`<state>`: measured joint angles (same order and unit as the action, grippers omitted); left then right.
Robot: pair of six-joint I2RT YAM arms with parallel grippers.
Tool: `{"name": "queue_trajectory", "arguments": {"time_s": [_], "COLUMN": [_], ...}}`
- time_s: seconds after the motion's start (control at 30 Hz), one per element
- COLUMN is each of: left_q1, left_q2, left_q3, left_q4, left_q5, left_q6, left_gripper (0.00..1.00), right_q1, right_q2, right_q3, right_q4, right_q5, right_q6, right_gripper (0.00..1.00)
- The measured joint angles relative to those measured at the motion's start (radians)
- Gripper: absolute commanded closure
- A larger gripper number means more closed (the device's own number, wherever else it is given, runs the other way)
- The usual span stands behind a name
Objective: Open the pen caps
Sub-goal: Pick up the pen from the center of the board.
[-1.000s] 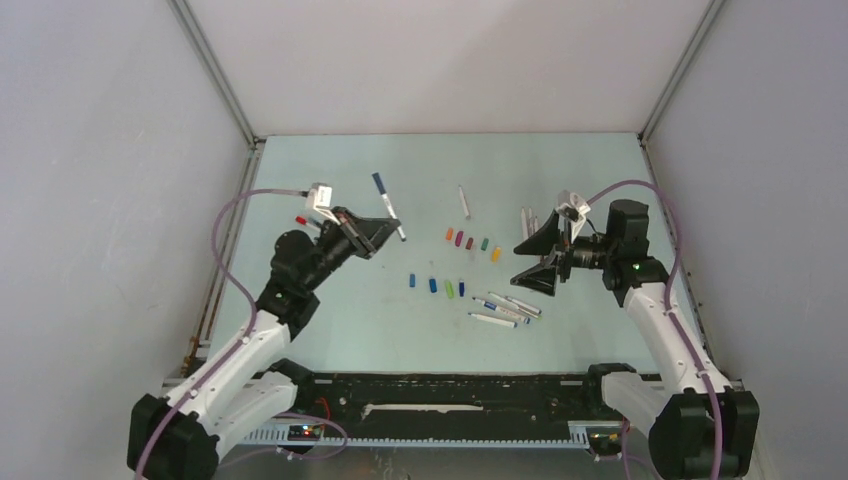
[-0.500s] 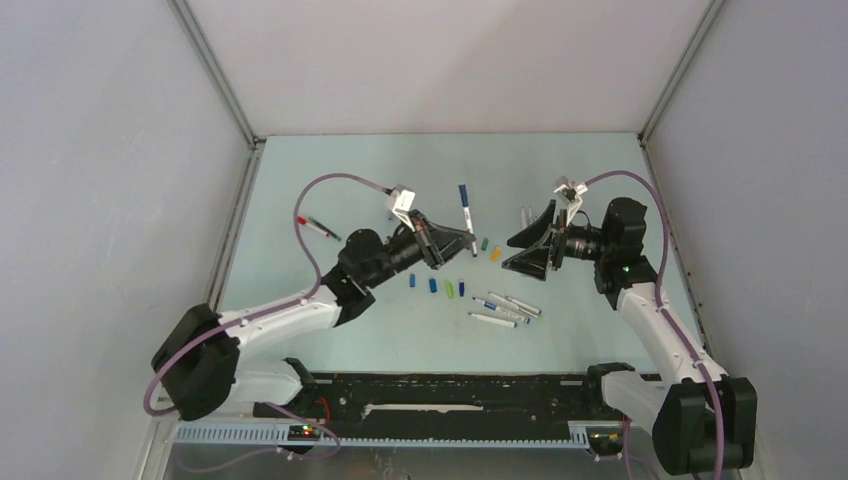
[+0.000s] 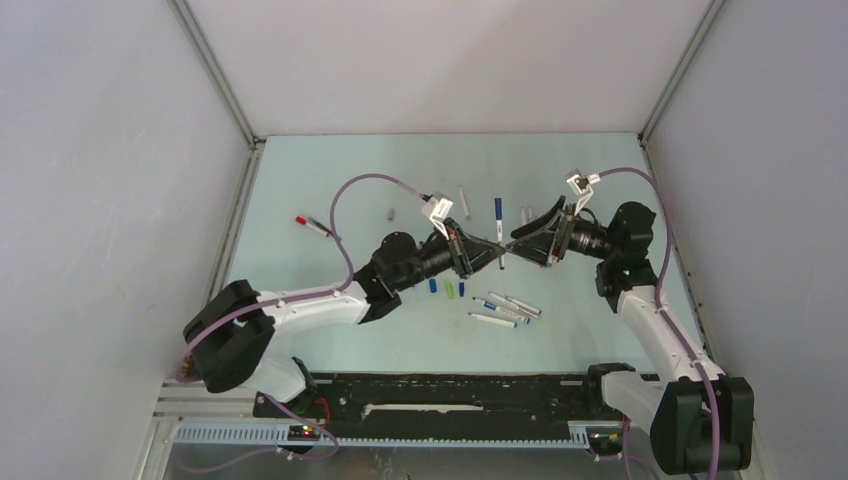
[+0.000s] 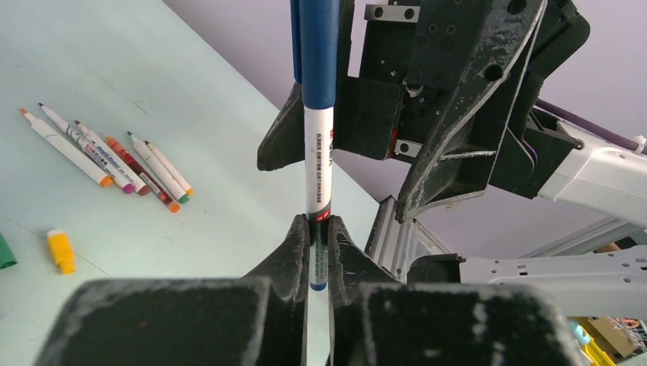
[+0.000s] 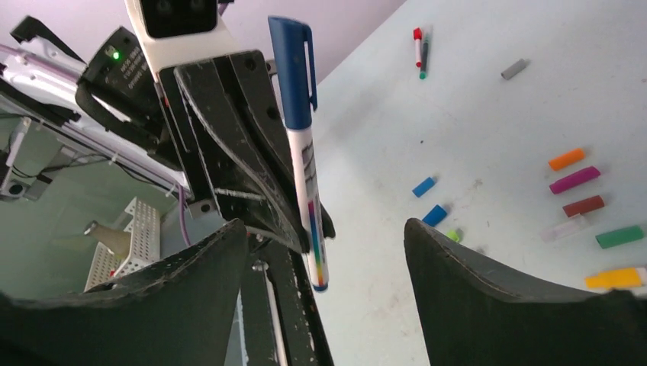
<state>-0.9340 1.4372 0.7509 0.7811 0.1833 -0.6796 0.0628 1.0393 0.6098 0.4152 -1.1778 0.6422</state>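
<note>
Pale-green table (image 3: 330, 180), seen from above, carries short cylindrical loose caps (image 3: 449, 289). Left wrist: the scuffed black left gripper (image 4: 319, 229) clamps a smooth white pen (image 4: 318, 164), its blue cap (image 4: 318, 53) on. Right wrist: the right gripper (image 5: 324, 227) gapes wide either side of the pen.

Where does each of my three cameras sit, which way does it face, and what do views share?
Top external: above and behind the bases, looking down at the table; both arms show, tips close mid-table.
Left wrist: on the left arm, looking along the left gripper, shut on the blue-capped pen, toward the right arm's fingers.
Right wrist: on the right arm, looking out between the open right gripper at that pen and loose caps on the table.
Shared: all three show the pen.
</note>
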Motion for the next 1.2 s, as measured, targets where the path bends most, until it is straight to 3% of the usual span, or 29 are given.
{"name": "queue_trajectory", "arguments": {"time_s": [0.37, 0.77, 1.2], "left_q1": [-0.041, -0.050, -0.052], "left_q2": [0.061, 0.069, 0.073], "left_q3": [0.058, 0.058, 0.058], "left_q4": [0.008, 0.010, 0.010], "left_q5": [-0.016, -0.024, -0.024], "left_q6": [0.006, 0.008, 0.008], "left_gripper": [1.00, 1.00, 0.99], "right_q1": [0.044, 0.022, 0.034], "right_q2": [0.000, 0.000, 0.000], "right_q3": [-0.021, -0.024, -0.024], "right_q4": [0.060, 0.108, 0.134], "right_q5": [0.027, 0.027, 0.022], "right_q6": [0.064, 0.113, 0.134], "right_gripper": [0.58, 0.49, 0.61]}}
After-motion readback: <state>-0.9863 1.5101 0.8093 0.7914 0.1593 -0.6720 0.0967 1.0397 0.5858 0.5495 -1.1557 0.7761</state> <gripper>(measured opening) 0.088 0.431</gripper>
